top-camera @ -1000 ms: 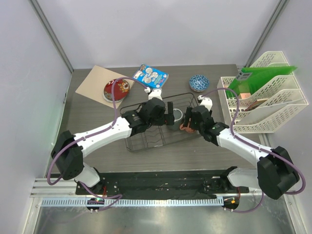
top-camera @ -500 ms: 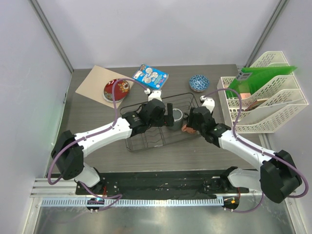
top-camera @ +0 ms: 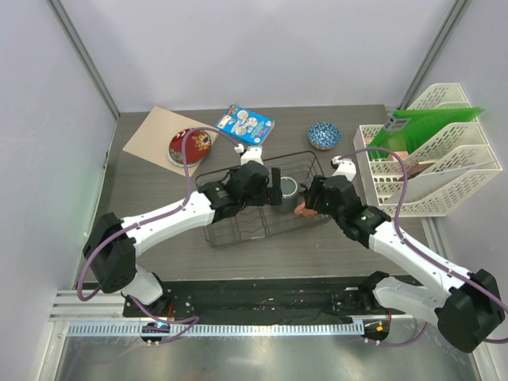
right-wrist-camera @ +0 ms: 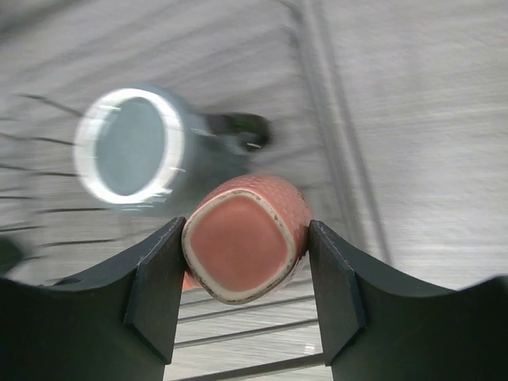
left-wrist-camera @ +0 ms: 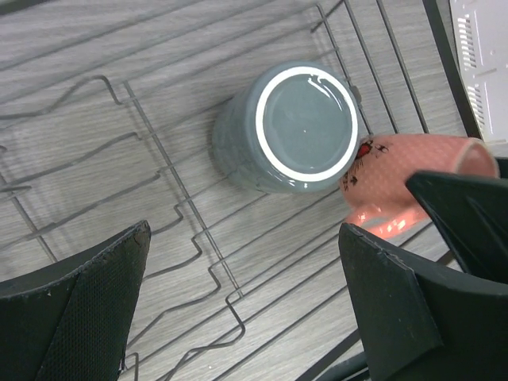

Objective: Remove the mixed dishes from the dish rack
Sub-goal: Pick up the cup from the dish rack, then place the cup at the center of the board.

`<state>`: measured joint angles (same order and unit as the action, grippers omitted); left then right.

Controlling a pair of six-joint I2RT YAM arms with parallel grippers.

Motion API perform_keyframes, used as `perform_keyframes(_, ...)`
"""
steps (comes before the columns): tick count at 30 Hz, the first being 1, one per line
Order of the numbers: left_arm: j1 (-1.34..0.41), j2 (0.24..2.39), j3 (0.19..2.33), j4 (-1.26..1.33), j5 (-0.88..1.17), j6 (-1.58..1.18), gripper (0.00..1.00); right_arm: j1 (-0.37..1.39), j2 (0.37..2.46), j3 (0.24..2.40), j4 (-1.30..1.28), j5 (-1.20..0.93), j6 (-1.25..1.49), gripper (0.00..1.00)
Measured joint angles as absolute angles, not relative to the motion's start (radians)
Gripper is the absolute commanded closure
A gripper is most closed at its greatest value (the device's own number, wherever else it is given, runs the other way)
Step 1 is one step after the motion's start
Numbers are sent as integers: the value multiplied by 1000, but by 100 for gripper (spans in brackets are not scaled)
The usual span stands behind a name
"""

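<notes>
Red patterned plate on tan sheet, 10 o'clock of dish rack. Left gripper spread wide, holding nothing, above dark grey mug, white-ringed top, standing in rack. Pinkish-brown mug, dimpled, small red-black motif unreadable, at grey mug's 4 o'clock, clamped by right gripper. Blue-and-white bowl on table, rack's 1 o'clock.

Left arm, right arm: white link shells, black joint housings, black bases. Purple cable looped along each arm. Gripper fingers matte black, blocky, textured inner faces
</notes>
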<state>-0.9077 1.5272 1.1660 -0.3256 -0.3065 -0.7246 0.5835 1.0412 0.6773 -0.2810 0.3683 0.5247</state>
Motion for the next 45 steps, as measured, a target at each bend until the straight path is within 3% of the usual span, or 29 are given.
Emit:
perform_keyframes(5,-902,1478,1153,-319,-336,-709,0,583,966,674,-186,267,534,99)
perform_keyframes(12,-856,1230,1041,-229,-348,-707,0,583,945,700,-115,181,593,99)
perform_keyframes(24,-830,1095,928,-49,-271,-723,0,580,872,776,-40,93,694,99)
perform_keyframes(32,-797,928,579,370,-74,-820,0,453,915,580,375,-154,980,99)
perform_keyframes(40,-759,916,528,622,59,-868,0,395,1206,458,931,-309,1362,99)
perform_keyframes(45,-759,931,545,651,113,-819,0,410,1345,458,1126,-352,1534,99)
